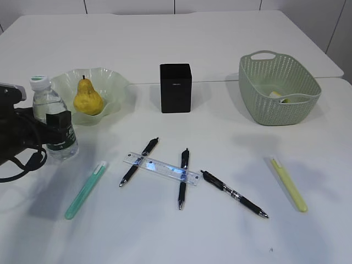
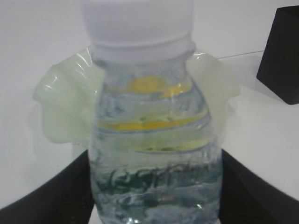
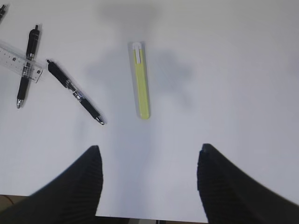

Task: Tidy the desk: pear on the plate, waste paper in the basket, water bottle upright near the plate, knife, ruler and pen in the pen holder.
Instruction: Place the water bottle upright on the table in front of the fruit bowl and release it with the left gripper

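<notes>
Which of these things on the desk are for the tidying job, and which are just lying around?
For the job: pear, plate, water bottle, pen holder, basket, ruler, three black pens, and what look like a teal knife and a yellow knife.

Just lying about: nothing I can pick out. The pale bits inside the basket are too small to name.

No legible text anywhere. Small black square-sided pen holder (image 1: pixel 175 88): tiny pale logo on front, unreadable. Clear plastic water bottle (image 1: pixel 53 121): dark green label blurred. Clear transparent plastic ruler (image 1: pixel 160 168): fine markings, numerals indistinct.
</notes>
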Robot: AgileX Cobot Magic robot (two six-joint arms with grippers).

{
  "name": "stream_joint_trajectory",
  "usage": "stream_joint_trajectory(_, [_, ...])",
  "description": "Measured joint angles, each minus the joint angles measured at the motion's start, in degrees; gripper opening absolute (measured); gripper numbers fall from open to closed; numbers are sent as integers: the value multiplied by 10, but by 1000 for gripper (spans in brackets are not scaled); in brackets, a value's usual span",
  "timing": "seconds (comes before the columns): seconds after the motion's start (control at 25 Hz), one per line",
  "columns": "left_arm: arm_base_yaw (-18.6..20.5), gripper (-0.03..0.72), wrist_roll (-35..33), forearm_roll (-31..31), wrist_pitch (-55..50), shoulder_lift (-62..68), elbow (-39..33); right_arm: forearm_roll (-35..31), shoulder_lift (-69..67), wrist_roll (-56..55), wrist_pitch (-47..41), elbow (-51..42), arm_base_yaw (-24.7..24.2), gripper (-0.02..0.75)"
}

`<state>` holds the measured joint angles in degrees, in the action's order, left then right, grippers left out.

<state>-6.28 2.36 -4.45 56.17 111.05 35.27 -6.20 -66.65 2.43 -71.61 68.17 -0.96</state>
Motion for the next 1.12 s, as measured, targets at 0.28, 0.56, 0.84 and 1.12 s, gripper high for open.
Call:
stream_joint_trajectory(0.28, [0, 531, 0, 0, -4, 0, 3, 0, 0, 0, 0, 0, 0, 501])
stream_joint_trajectory(0.56, [0, 550, 5, 1, -12, 0, 3, 0, 0, 0, 0, 0, 0, 500])
stream_joint_trajectory(0.84, [0, 552, 10, 1, -13, -1, 3, 0, 0, 0, 0, 0, 0, 500])
stream_joint_trajectory(1.12, [0, 554, 10, 1, -1, -26, 3, 0, 0, 0, -1, 0, 0, 498])
